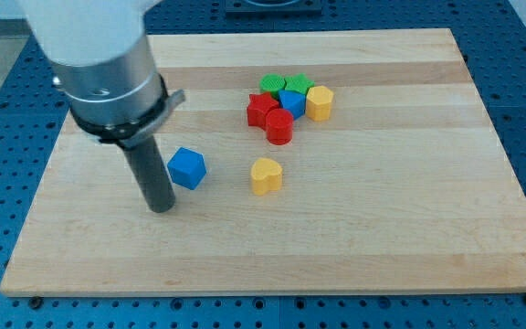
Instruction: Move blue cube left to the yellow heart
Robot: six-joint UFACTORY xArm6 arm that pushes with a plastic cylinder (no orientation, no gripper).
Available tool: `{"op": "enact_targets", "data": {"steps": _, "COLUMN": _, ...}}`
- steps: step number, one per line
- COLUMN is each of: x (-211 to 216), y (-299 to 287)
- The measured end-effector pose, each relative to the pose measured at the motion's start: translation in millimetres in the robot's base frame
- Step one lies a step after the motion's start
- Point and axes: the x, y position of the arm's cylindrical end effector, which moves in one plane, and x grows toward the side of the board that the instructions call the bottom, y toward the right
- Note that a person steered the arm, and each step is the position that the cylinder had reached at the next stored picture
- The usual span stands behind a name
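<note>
Our tip [162, 208] sits just left-near of the blue cube [187, 168], itself left of the yellow heart [266, 175]; bare rod end effector, no jaws; nudge gently rightward, don't overshoot.

Bare board [226, 183] separates blue cube [187, 168] and yellow heart [266, 175].

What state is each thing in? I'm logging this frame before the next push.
blue cube: alone, left of the yellow heart, gap between
yellow heart: alone, below the cluster
my tip: on the board, just left of the blue cube
cluster: six blocks bunched together
</note>
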Motion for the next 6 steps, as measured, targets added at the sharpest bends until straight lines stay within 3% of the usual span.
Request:
{"op": "enact_targets", "data": {"steps": 2, "x": -35.3, "y": -15.8}}
{"op": "enact_targets", "data": {"steps": 6, "x": -47.3, "y": 26.2}}
